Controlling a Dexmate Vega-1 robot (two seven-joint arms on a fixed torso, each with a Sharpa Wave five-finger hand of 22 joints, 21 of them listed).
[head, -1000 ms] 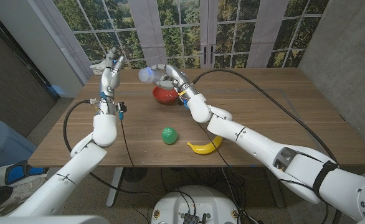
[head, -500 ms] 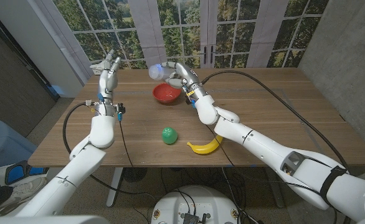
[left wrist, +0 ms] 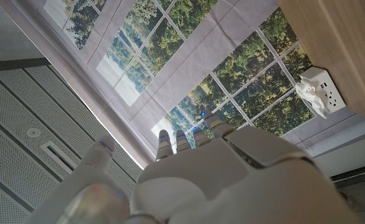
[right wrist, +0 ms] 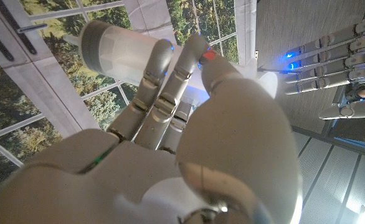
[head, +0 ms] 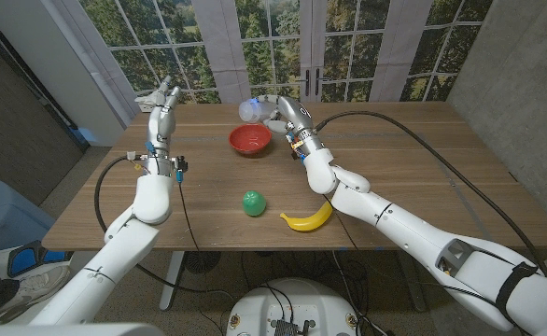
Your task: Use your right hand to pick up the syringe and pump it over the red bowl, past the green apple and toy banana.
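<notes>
Brown wood grain runs the length of the wide wooden table [head: 404, 177] that we see from the head view, standing before tall paned windows with trees beyond them. Our white right arm [head: 395, 219] crosses most of the table from the near right corner to its far middle. Our white left arm [head: 147, 201] rises at the table's left side.

Our right hand [head: 287, 115] is lifted above the far part of the table, just to the right of the shallow red bowl [head: 250, 140], and its fingers [right wrist: 164, 81] are wrapped round the clear, fat plastic syringe [head: 250, 110]. In the right wrist view the syringe's pale barrel [right wrist: 117, 50] lies across those curled fingers, its grey band at one end. From the head view the syringe sits in the air just beyond the bowl's far rim and slightly to its right, touching neither bowl nor table.

Our left hand [head: 164, 101] is held upright over the table's far left edge, holding nothing, its fingers [left wrist: 189, 138] straight, side by side and only slightly parted.

Nearer to us, well apart from the bowl, the yellow toy banana [head: 308, 219] lies on the wood, with the small round green apple [head: 253, 203] just to its left.
</notes>
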